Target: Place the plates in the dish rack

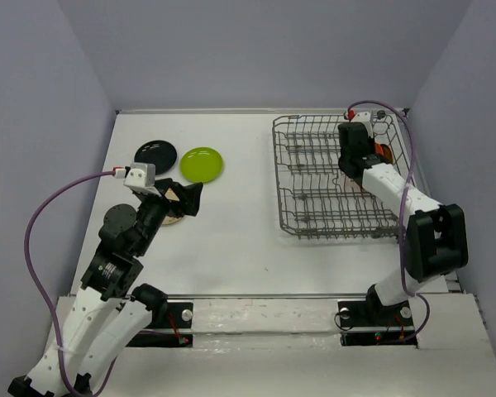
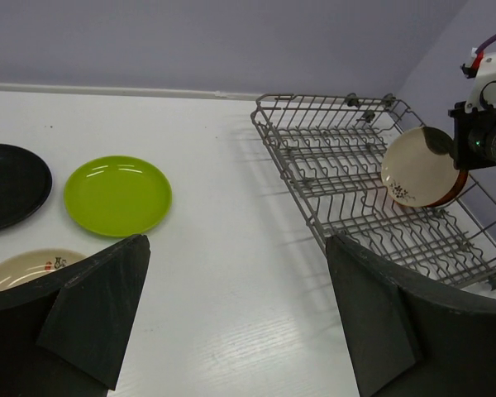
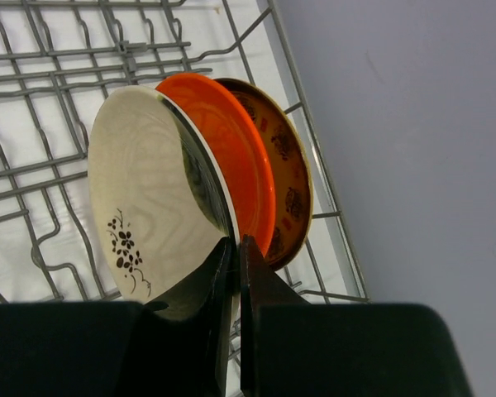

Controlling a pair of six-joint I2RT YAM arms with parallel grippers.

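Note:
My right gripper is shut on the rim of a cream plate with a dark flower pattern, holding it upright in the dish rack. An orange plate and a brown plate with yellow pattern stand right behind it. In the top view the right gripper is at the far right of the rack. My left gripper is open and empty above the table. A black plate, a lime green plate and a cream patterned plate lie flat on the table.
The rack's left and near rows of tines hold nothing. Purple walls close in the white table at the back and both sides. The left arm's cable loops out to the left.

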